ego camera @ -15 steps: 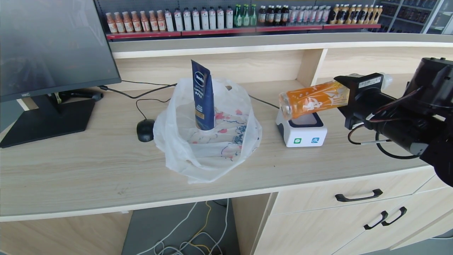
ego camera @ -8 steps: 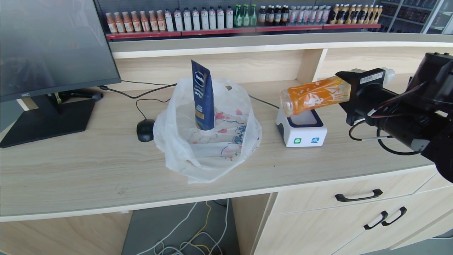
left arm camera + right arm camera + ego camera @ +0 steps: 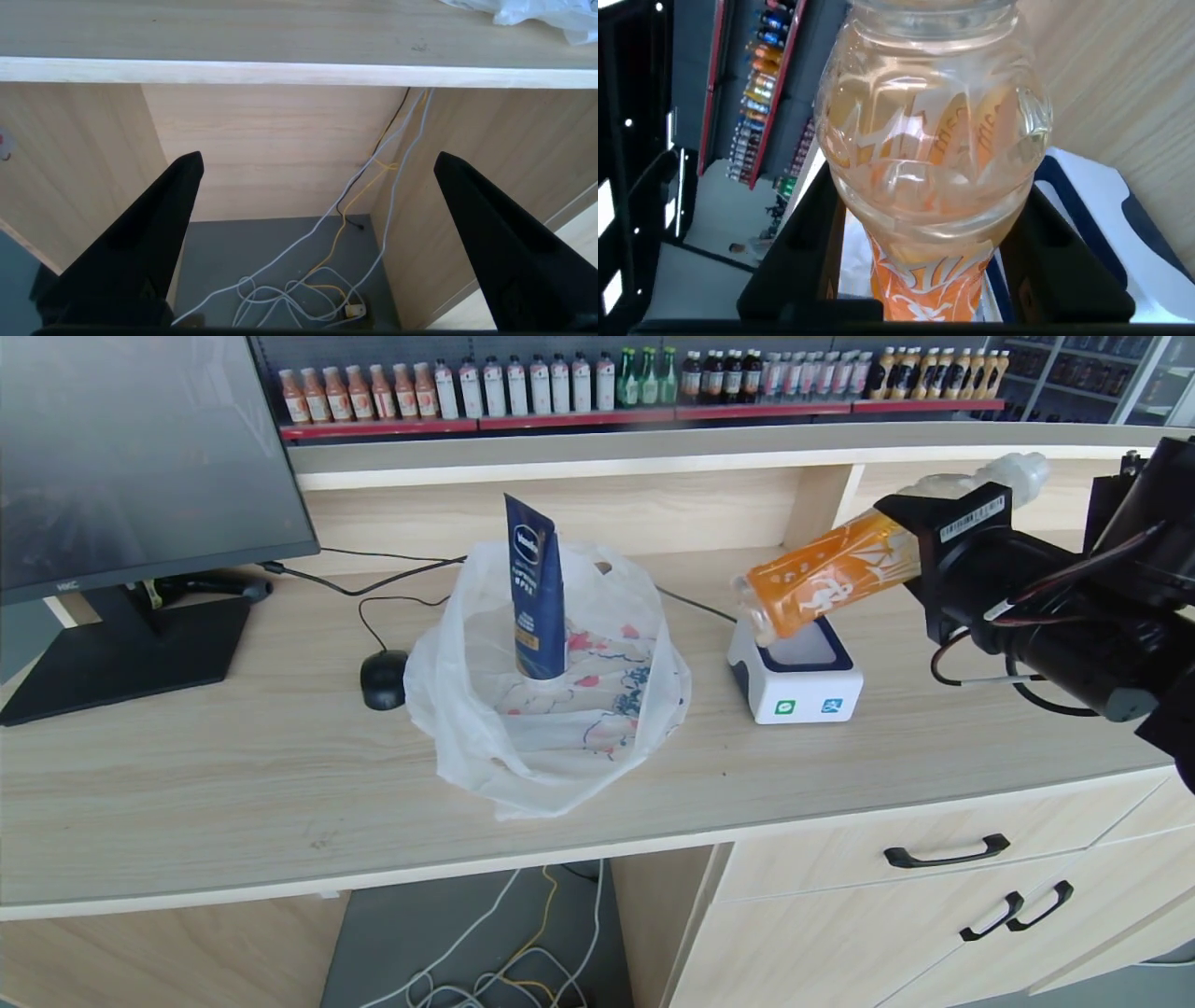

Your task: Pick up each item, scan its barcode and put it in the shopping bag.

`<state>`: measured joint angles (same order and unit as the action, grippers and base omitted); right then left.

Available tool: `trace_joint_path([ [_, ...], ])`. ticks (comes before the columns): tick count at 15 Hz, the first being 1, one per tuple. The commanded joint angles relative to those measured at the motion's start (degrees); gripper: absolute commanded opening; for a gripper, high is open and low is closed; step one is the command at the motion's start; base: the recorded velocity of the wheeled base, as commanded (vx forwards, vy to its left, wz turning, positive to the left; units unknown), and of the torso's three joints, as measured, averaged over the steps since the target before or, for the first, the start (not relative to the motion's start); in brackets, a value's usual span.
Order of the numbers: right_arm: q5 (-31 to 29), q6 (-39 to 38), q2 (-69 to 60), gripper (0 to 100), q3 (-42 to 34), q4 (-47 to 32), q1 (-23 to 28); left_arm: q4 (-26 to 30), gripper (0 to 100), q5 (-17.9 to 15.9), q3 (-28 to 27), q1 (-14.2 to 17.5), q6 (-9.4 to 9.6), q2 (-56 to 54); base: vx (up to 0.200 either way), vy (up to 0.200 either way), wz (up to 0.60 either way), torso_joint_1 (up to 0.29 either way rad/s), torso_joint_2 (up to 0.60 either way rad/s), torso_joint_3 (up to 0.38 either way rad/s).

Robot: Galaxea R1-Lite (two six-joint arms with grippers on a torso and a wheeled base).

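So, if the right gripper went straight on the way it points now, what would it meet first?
Probably the white scanner: the right gripper points nearly level, to the robot's left, and the base of the orange bottle it holds hangs over the scanner's top. Depth is hard to judge.

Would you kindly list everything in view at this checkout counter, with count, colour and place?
scanner: one, white, on the counter.
orange bottle: one, orange, tilted over the scanner.
shopping bag: one, translucent white, open, left of the scanner.
blue tube: one, dark blue, upright inside the shopping bag.
mouse: one, black, left of the shopping bag.
monitor: one, black, counter's left end.
shelf bottles: many, mixed colours, far red shelf.
cables: several, white and yellow, under the counter.
right claw: one, black, shut on the orange bottle.
left claw: one, black, open, below the counter's edge.
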<state>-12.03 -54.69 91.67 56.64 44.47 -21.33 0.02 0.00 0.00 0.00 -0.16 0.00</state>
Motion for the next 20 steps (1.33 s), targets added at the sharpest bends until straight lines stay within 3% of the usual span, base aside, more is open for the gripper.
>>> trace_joint_path([
  [1,-0.2,3.5,-1.4,0,0.3,0.0,-2.2,0.0,100,0.0,0.0,0.0,-0.02,0.0,0.0,0.0,0.0,0.0,0.0,0.0],
  [7,-2.4,26.3,-4.7,0,1.1,0.1,-8.6,0.0,100,0.0,0.0,0.0,-0.02,0.0,0.0,0.0,0.0,0.0,0.0,0.0],
  [8,-1.9,34.9,-5.5,0,0.5,0.9,-9.5,0.0,100,0.0,0.0,0.0,-0.02,0.0,0.0,0.0,0.0,0.0,0.0,0.0],
  [9,-1.9,36.7,-5.5,0,0.3,1.4,-9.8,0.1,100,0.0,0.0,0.0,-0.02,0.0,0.0,0.0,0.0,0.0,0.0,0.0],
  [11,-0.3,44.9,-5.5,0,-3.9,8.4,-10.9,0.0,100,0.0,0.0,0.0,-0.02,0.0,0.0,0.0,0.0,0.0,0.0,0.0],
  [16,5.7,58.3,-4.4,0,-12.5,18.9,-10.7,0.1,100,0.0,0.0,0.0,-0.02,0.0,0.0,0.0,0.0,0.0,0.0,0.0],
  [20,5.7,59.4,-2.4,0,-13.0,23.2,-10.7,0.1,100,0.0,0.0,0.0,-0.02,0.0,0.0,0.0,0.0,0.0,0.0,0.0],
])
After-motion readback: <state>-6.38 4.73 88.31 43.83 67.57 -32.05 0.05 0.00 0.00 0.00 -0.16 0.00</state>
